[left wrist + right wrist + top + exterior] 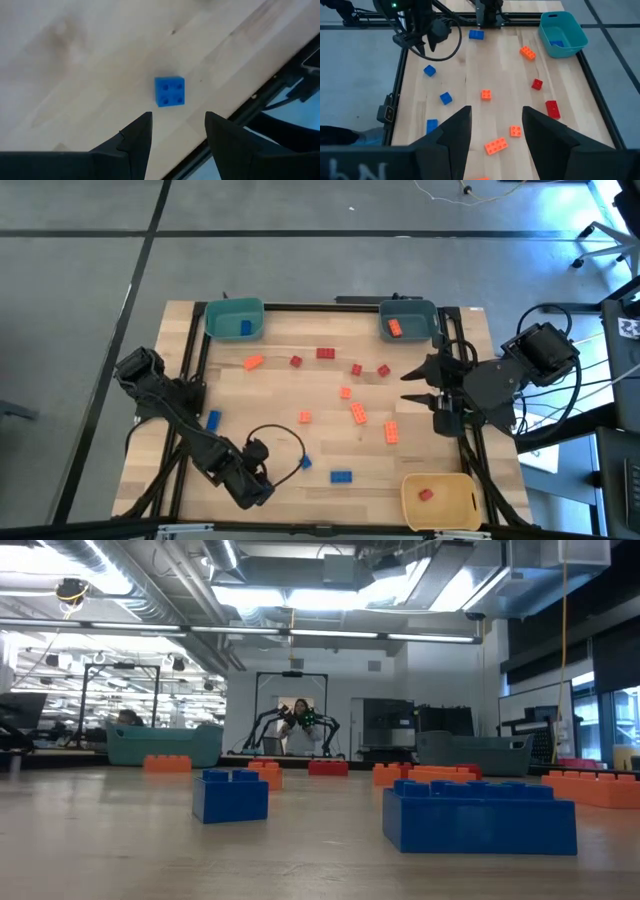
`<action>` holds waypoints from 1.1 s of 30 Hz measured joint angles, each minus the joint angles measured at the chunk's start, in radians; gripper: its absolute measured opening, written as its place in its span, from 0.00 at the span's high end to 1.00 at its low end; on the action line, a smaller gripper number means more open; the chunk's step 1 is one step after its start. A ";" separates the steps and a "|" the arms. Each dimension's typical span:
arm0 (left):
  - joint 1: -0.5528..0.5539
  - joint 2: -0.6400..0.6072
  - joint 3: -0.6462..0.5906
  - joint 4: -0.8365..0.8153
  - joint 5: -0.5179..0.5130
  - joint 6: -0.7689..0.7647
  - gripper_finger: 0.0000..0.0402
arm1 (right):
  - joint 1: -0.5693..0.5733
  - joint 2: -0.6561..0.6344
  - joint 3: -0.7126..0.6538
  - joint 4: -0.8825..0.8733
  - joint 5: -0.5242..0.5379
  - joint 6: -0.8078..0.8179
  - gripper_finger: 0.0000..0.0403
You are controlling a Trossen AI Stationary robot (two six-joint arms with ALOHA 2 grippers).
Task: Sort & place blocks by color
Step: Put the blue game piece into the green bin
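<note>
Left gripper point(268, 472) sits low at the near-left of the worktop point(300, 390), fingers point(137, 135) spread apart and empty — a small blue block point(169, 91) lies just ahead of them. Right gripper point(425, 385) hangs at the right edge, fingers point(455, 127) parted, holding nothing. Orange and red blocks point(358, 414) lie scattered mid-worktop; other blue ones sit near. Teal bin point(235, 319) far left holds a blue block, grey-blue bin point(408, 318) an orange one, yellow bin point(440, 498) — near right — a red one.
</note>
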 joint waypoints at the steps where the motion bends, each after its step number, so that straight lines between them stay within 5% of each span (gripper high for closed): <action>1: -0.003 0.000 -0.014 0.030 0.003 -0.002 0.56 | 0.000 0.000 0.000 0.000 0.000 0.000 0.56; 17: 0.000 0.152 -0.067 0.240 0.069 0.019 0.56 | -0.030 0.000 0.000 0.000 0.001 -0.004 0.56; 33: 0.000 0.159 0.008 0.103 0.075 0.031 0.56 | -0.073 0.000 0.000 0.000 0.001 -0.035 0.56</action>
